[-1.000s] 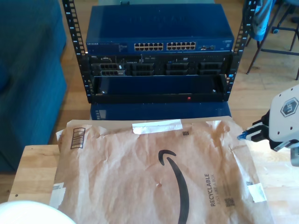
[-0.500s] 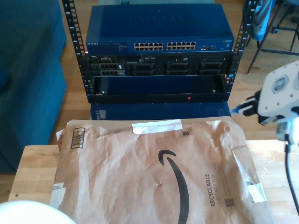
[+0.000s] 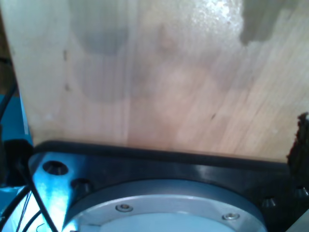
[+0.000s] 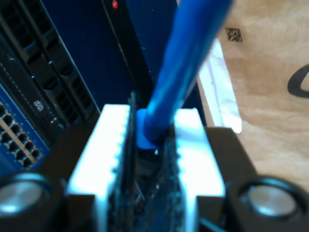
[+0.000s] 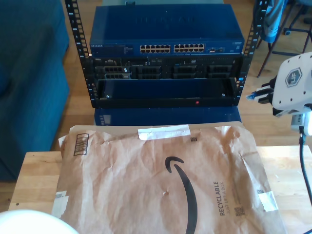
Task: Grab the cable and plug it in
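My second gripper (image 4: 149,145) is shut on the blue cable (image 4: 186,63), whose boot is pinched between the white finger pads (image 4: 104,154). In the exterior view this gripper (image 5: 261,92) hangs at the right, level with the rack's lower bay, and the cable's blue plug tip (image 5: 250,96) points toward the rack. The blue network switch (image 5: 165,29) tops the rack, with its row of ports (image 5: 171,48) facing the camera, well to the exterior view's left of the plug. The first wrist view looks down at a wooden surface (image 3: 159,77) and a black and silver mounting plate (image 3: 159,203).
A large brown paper mailer (image 5: 161,180) covers most of the wooden table (image 5: 36,175). Below the switch sit black server units (image 5: 165,69) and an open bay with a red light (image 5: 197,103). A white rounded shape (image 5: 29,222) shows at the exterior view's bottom left. A black cable (image 5: 303,165) hangs below the arm.
My second gripper, holding the blue plug, has risen from beside the mailer's right edge to rack height and shifted slightly toward the exterior view's right.
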